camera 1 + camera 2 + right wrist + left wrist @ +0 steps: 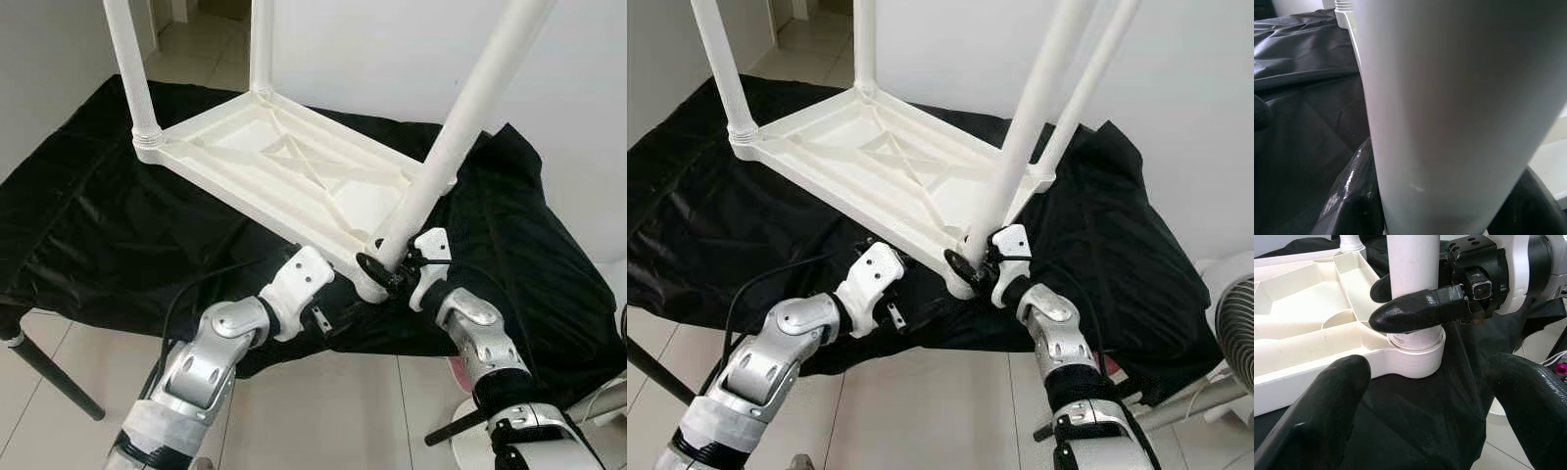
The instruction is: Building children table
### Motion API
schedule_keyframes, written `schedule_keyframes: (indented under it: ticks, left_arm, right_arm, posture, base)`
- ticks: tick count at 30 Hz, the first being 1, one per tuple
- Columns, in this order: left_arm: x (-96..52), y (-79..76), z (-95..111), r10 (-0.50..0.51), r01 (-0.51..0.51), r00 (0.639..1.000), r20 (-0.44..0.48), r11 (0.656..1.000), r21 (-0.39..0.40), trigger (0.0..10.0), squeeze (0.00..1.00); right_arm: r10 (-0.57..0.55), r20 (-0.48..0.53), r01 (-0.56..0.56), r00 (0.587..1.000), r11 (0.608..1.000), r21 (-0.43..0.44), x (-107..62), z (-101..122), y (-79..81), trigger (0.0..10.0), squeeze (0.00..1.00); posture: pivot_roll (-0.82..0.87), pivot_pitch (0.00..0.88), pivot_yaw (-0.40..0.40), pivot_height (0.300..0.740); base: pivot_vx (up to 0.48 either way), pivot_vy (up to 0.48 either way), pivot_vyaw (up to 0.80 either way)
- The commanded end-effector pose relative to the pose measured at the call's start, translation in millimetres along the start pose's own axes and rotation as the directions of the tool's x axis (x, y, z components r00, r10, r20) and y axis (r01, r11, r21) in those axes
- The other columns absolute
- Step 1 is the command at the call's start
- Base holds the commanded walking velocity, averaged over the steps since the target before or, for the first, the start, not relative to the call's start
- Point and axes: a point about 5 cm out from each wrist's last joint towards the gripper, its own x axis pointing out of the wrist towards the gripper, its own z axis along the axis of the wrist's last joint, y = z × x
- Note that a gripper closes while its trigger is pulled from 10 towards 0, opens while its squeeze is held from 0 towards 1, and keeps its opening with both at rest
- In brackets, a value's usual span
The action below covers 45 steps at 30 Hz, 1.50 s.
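You have the white plastic tabletop [284, 162] lying upside down on the black cloth [88, 225], with 4 legs standing up from its corners. The right gripper [384, 262] is clamped around the near leg [446, 147] just above its socket [1413, 357], 1 finger [1415, 311] across the front of the tube. The left gripper [1420, 416] hangs spread wide just beside that corner, holding nothing. Expect hollow plastic: light, stiff, smooth enough to slip under the pads, and long enough to lever hard on the socket if tilted. Grip low, near the collar, and steady the tabletop's rim with your free gripper. Count 1 tabletop, 4 legs, 2 grippers.
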Motion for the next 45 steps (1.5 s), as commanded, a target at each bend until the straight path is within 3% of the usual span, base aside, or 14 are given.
schedule_keyframes:
  ticks: [1, 7, 8, 12, 17, 24, 29, 32, 33, 34, 35, 37, 39, 45]
  left_arm:
    - [-0.6, 0.7, 1, 0.043, -0.043, 0.999, 0.002, 0.999, 0.012, 10.0, 0.0]
    - [-1.1, 0.3, 1, 0.043, -0.043, 0.999, 0.002, 0.999, 0.01, 10.0, 0.0]
    - [-0.8, 0.0, 0, 0.043, -0.043, 0.999, 0.001, 0.999, 0.009, 10.0, 0.0]
    - [0.9, -0.5, 1, 0.036, -0.036, 0.999, 0.002, 0.999, 0.007, 10.0, 0.0]
    - [1.4, 0.2, 1, 0.036, -0.036, 0.999, 0.004, 0.999, 0.008, 10.0, 0.0]
    - [0.9, 0.7, 1, 0.041, -0.041, 0.999, 0.006, 0.999, 0.005, 10.0, 0.0]
    - [1.8, 1.0, 1, 0.04, -0.04, 0.999, 0.009, 0.999, 0.002, 10.0, 0.0]
    - [3.0, 0.4, 2, 0.035, -0.035, 0.999, 0.013, 0.999, 0.0, 10.0, 0.0]
    - [3.0, 0.4, 2, 0.035, -0.035, 0.999, 0.013, 0.999, 0.0, 10.0, 0.0]
    - [2.9, 0.5, 2, 0.035, -0.035, 0.999, 0.014, 0.999, 0.0, 10.0, 0.0]
    - [2.9, 0.5, 2, 0.035, -0.035, 0.999, 0.014, 0.999, 0.0, 10.0, 0.0]
    - [2.6, 0.7, 2, 0.035, -0.035, 0.999, 0.013, 0.999, -0.001, 10.0, 0.0]
    - [3.2, 0.6, 3, 0.033, -0.033, 0.999, 0.015, 0.999, -0.001, 10.0, 0.0]
    - [4.0, 0.9, 4, 0.03, -0.03, 0.999, 0.015, 1.0, 0.004, 10.0, 0.0]
  right_arm:
    - [0.026, -0.032, -0.026, 0.999, 1.0, 0.001, -1.6, -7, 1.1, 0.0, 0.0]
    - [0.033, -0.043, -0.033, 0.999, 0.999, -0.002, -2.5, -11, 2.9, 0.0, 0.0]
    - [0.033, -0.046, -0.033, 0.998, 0.999, -0.005, -2.7, -12, 3.7, 10.0, 0.0]
    - [0.013, -0.03, -0.013, 0.999, 1.0, -0.012, -2.6, -12, 6.2, 10.0, 0.0]
    - [-0.068, -0.006, 0.068, 0.998, 0.998, -0.004, -3.2, -11, 5.7, 10.0, 0.0]
    - [-0.219, -0.01, 0.22, 0.976, 0.975, 0.019, -2.9, -17, 17.5, 10.0, 0.0]
    - [-0.33, -0.006, 0.33, 0.944, 0.943, 0.051, 0.5, -17, 26.1, 10.0, 0.0]
    - [-0.486, -0.012, 0.485, 0.874, 0.87, 0.086, -1.4, -18, 33.1, 10.0, 0.0]
    - [-0.486, -0.012, 0.485, 0.874, 0.87, 0.086, -1.4, -18, 33.1, 10.0, 0.0]
    - [-0.525, -0.023, 0.525, 0.851, 0.845, 0.103, -1.3, -19, 36.6, 10.0, 0.0]
    - [-0.525, -0.023, 0.525, 0.851, 0.845, 0.103, -1.3, -19, 36.6, 10.0, 0.0]
    - [-0.534, -0.015, 0.529, 0.845, 0.832, 0.167, 6.5, -17, 58.0, 10.0, 0.0]
    - [-0.52, -0.001, 0.512, 0.854, 0.84, 0.182, 11.3, -14, 69.7, 10.0, 0.0]
    - [-0.53, 0.013, 0.52, 0.848, 0.837, 0.169, 9.3, -11, 65.3, 10.0, 0.0]
  posture:
    - [0.08, 0.01, -0.13, 0.74]
    - [0.07, 0.015, -0.125, 0.74]
    - [0.07, 0.016, -0.126, 0.74]
    - [0.06, 0.021, -0.12, 0.74]
    - [0.05, 0.025, -0.121, 0.74]
    - [0.05, 0.032, -0.119, 0.74]
    - [0.03, 0.039, -0.114, 0.74]
    - [0.03, 0.041, -0.112, 0.74]
    - [0.03, 0.041, -0.112, 0.74]
    - [0.03, 0.041, -0.112, 0.74]
    - [0.03, 0.041, -0.112, 0.74]
    - [0.03, 0.039, -0.108, 0.74]
    - [0.03, 0.038, -0.106, 0.74]
    - [0.03, 0.038, -0.104, 0.74]
  base:
    - [0.0, 0.0, 0.0]
    - [0.0, 0.0, 0.0]
    - [0.0, 0.0, 0.0]
    - [0.0, 0.0, 0.0]
    - [0.0, 0.0, 0.0]
    - [0.0, 0.0, 0.0]
    - [0.0, 0.0, 0.0]
    - [0.0, 0.0, 0.0]
    - [0.0, 0.0, 0.0]
    - [0.0, 0.0, 0.0]
    - [0.0, 0.0, 0.0]
    - [0.0, 0.0, 0.0]
    - [0.0, 0.0, 0.0]
    - [0.0, 0.0, 0.0]
